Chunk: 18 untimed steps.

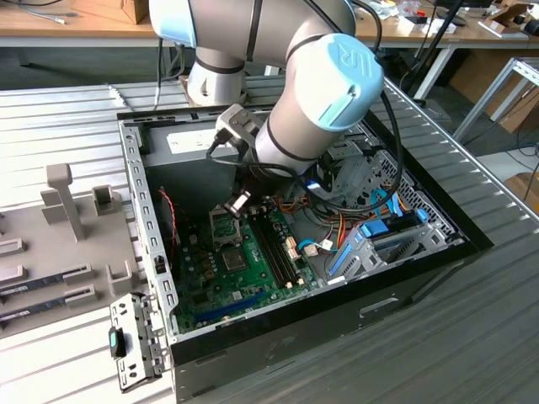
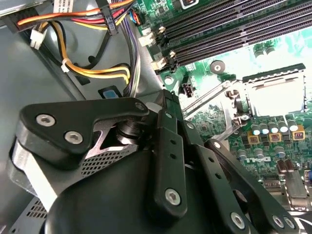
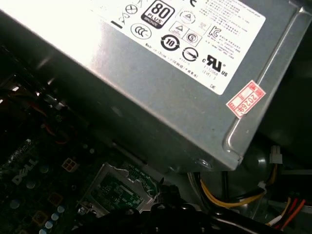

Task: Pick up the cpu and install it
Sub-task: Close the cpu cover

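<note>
While the arm hung inside the open computer case [image 1: 139, 210], its claw [image 1: 239, 200] was low over the green board, just above the metal-framed socket [image 1: 223, 225]. At the end of the claw there was a small pale patch. Whether it was the cpu I could not be sure. The claw was shut, but I could not tell whether it really held something.

By my judgement the picking up was finished and the step in hand was the installing: closing the frame over the cpu. In the second wrist view the socket [image 2: 275, 95] had its frame lifted and its lever swung out, beside the long memory slots [image 2: 234, 29]. In the first wrist view the socket [image 3: 117, 192] lay near the grey power box [image 3: 161, 87].

The next move, I think, would be to push the lifted frame down over the cpu with the shut claw.

The claw looked tilted in the exterior view. Being square, the cpu has no real long axis. Which way its marked corner pointed I could not read.
</note>
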Available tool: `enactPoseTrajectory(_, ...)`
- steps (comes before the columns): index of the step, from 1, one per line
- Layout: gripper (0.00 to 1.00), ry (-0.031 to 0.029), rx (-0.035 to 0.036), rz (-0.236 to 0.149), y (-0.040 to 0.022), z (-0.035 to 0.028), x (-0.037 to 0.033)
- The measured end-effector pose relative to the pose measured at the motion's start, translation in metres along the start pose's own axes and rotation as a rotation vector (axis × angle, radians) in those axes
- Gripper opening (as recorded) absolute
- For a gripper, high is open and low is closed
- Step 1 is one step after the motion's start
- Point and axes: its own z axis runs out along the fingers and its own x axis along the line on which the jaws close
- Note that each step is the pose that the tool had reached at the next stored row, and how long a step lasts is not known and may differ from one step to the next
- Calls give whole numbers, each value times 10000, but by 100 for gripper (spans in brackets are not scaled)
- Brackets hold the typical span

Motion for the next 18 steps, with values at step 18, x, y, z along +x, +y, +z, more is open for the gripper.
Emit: enactPoseTrajectory(18,11,-378,-611,-115,-55,-89,88)
